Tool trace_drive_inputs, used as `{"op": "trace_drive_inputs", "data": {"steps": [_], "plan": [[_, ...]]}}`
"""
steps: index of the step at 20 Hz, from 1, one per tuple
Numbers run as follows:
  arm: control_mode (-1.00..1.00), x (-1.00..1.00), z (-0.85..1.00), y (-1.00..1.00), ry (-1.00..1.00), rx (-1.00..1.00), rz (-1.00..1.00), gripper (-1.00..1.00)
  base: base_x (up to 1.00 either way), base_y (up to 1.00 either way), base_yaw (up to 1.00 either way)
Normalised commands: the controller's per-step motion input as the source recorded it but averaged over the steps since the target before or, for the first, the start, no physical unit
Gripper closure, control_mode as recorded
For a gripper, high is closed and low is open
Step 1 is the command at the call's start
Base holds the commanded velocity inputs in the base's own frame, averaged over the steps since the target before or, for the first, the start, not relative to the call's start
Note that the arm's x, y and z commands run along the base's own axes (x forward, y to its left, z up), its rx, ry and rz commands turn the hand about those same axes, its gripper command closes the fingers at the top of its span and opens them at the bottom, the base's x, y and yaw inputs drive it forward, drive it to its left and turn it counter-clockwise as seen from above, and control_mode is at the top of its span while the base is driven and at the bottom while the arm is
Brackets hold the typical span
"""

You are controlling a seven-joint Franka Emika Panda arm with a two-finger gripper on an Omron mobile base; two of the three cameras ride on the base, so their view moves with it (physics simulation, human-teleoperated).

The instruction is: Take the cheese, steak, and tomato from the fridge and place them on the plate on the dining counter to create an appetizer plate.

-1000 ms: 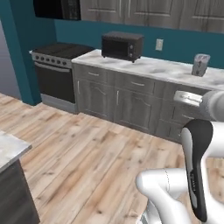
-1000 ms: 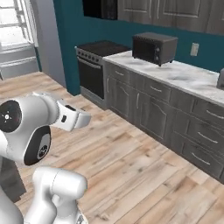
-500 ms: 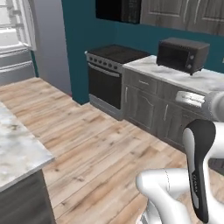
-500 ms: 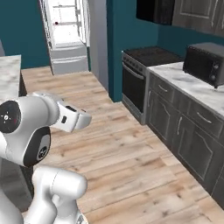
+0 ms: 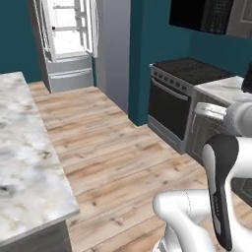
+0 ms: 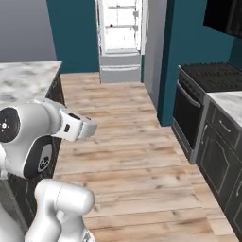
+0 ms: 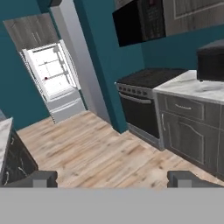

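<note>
White fridge [image 6: 120, 40] stands open far ahead — two-finger gripper [image 7: 113, 178] spread wide, carrying nothing; risk — clipping the marble-topped counter [image 5: 24, 157] while driving past.

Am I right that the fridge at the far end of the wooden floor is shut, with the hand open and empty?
Not quite: the fridge stands open, its lit white shelves visible in the right base view. The rest holds: it is at the far end of the wooden floor, and the hand is open and empty.
</note>
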Motion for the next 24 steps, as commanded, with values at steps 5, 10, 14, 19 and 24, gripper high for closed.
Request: {"op": "trace_drive_inputs", "data": {"steps": [5, 10, 14, 19, 24], "plan": [[1.00, 0.00, 0.00, 0.00, 0.00, 0.00, 0.00, -1.00, 1.00, -0.75, 0.25], [1.00, 0.00, 0.00, 0.00, 0.00, 0.00, 0.00, -1.00, 1.00, -0.73, 0.22], [1.00, 0.00, 0.00, 0.00, 0.00, 0.00, 0.00, -1.00, 1.00, -0.17, 0.25], [1.00, 0.00, 0.00, 0.00, 0.00, 0.00, 0.00, -1.00, 1.00, 0.00, 0.19], [1.00, 0.00, 0.00, 0.00, 0.00, 0.00, 0.00, -1.00, 1.00, 0.00, 0.16]]}}
